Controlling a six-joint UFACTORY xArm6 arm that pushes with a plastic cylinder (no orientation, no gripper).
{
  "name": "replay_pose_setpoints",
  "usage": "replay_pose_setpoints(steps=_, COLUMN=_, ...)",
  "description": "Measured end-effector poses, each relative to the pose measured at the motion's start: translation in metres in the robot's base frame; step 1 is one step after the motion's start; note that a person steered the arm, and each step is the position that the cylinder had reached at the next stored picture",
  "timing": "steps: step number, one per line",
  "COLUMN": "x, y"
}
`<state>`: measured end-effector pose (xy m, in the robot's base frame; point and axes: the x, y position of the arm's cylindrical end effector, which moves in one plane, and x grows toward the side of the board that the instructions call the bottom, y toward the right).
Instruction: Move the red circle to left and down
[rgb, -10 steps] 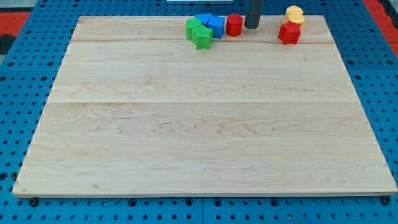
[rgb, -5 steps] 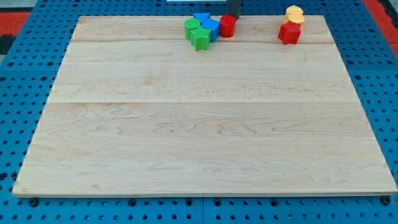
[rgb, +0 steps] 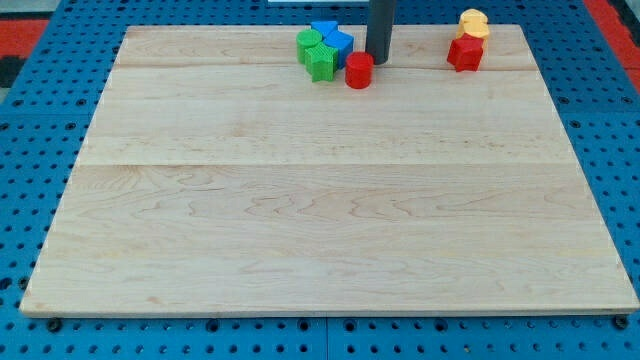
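Note:
The red circle lies near the top of the wooden board, just right of and below the green and blue cluster. My tip stands right behind it, at its upper right, touching or nearly touching it. The rod rises out of the view's top.
Two green blocks and two blue blocks sit clustered left of the red circle. A red star-like block and a yellow block sit at the top right. The wooden board lies on a blue pegboard.
My tip has moved left, then down behind the red circle. The red circle has slid left and then down, away from the blue block.

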<state>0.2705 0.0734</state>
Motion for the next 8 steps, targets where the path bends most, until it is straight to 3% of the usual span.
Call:
replay_pose_setpoints(steps=5, x=0.075, y=-0.073)
replay_pose_setpoints(steps=8, x=0.08, y=-0.1)
